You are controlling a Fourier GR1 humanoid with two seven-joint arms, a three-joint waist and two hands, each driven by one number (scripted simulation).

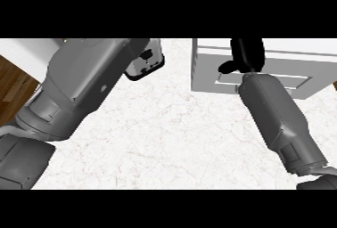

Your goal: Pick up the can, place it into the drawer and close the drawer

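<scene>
No can shows in the head view. A white-grey drawer unit [296, 67] stands at the back right, and its front panel carries a recessed handle [276, 81]. My right hand [246, 55] lies over the top edge of that front panel. Its fingers run straight away from me and its thumb sticks out to the left, with nothing visible in the hand. I cannot tell whether the drawer is pulled out. My left forearm rises steeply at the left. Only a white, black-edged object on the counter shows at its end, not my left hand.
The counter's pale marble top [171, 133] fills the middle between my two forearms. Brown wooden floor [13, 84] shows past the counter's left edge.
</scene>
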